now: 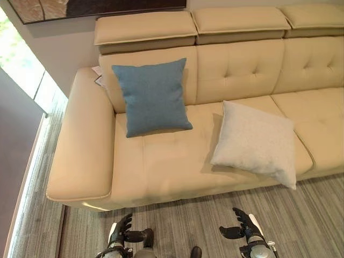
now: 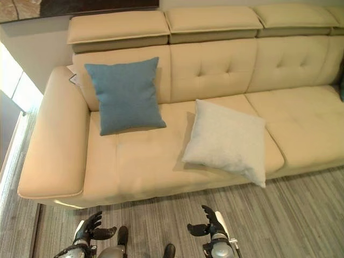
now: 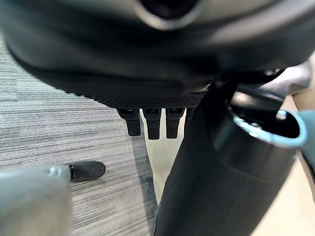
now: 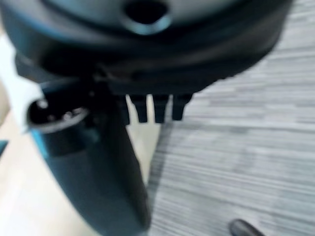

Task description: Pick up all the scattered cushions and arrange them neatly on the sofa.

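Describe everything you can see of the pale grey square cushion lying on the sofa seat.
The pale grey square fabric cushion looks soft, plump and finely textured, with pointed corners. It lies nearly flat and turned askew on the seat of the cream leather sofa, with its front corner poking out past the seat's front edge. It lies apart from the nearer blue square cushion, which leans upright against the backrest. Neither hand touches it: the left hand and right hand are open, low over the floor.

two blue cushions (image 1: pixel 152 97), one white cushion (image 1: pixel 257 142), one sofa (image 1: pixel 161 166)

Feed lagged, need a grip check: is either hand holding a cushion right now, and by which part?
Nothing is held. Left hand and right hand hang open over the floor; blue cushions and white cushion lie on the sofa.
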